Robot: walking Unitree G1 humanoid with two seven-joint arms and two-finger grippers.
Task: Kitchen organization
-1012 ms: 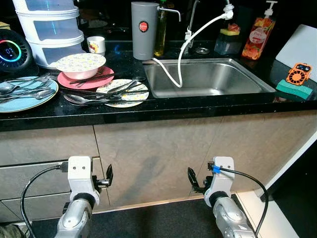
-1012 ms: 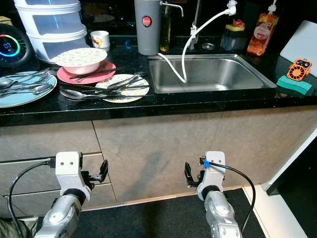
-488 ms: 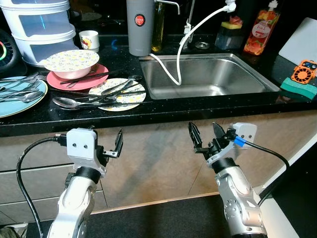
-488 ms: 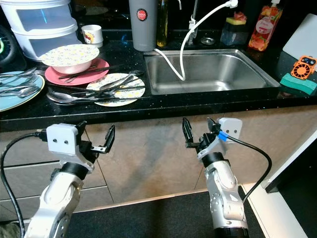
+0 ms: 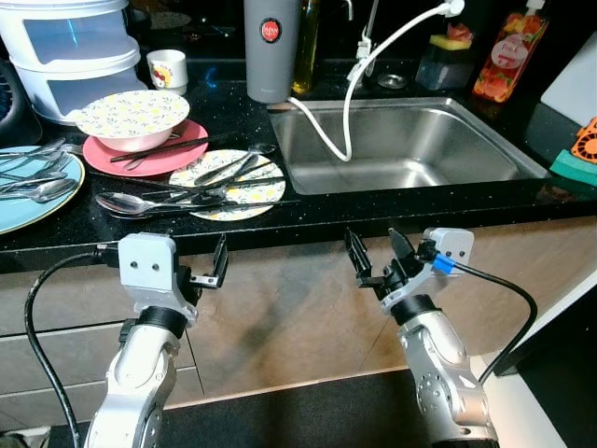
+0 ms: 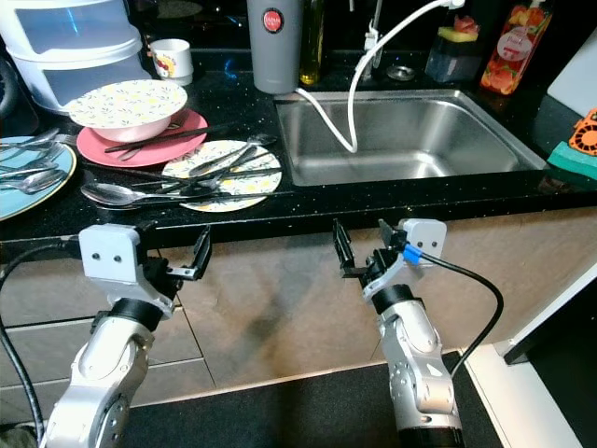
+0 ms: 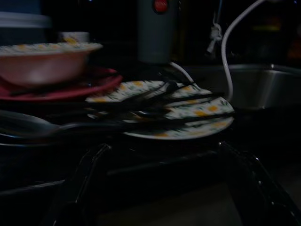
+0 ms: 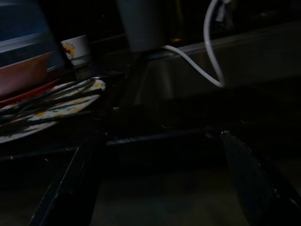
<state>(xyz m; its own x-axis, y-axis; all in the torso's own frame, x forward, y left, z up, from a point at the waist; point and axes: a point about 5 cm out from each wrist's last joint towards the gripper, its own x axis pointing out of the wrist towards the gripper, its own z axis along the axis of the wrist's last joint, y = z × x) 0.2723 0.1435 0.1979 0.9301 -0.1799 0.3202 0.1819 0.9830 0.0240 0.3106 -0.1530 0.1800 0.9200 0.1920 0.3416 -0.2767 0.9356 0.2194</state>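
Note:
On the black counter lies a floral plate with several pieces of cutlery across it. Beside it a floral bowl rests on a pink plate. A blue plate with spoons is at the far left. My left gripper hangs open just below the counter's front edge, under the floral plate. My right gripper is open too, below the edge near the steel sink. Neither holds anything.
A white hose drops from the tap into the sink. At the back stand a grey canister, a cup, white stacked containers and a soap bottle. A green sponge lies at the right. Cabinet doors face me.
Both arms have risen from low in front of the cabinet doors to just under the counter's edge. The right gripper has turned. The camera has shifted slightly.

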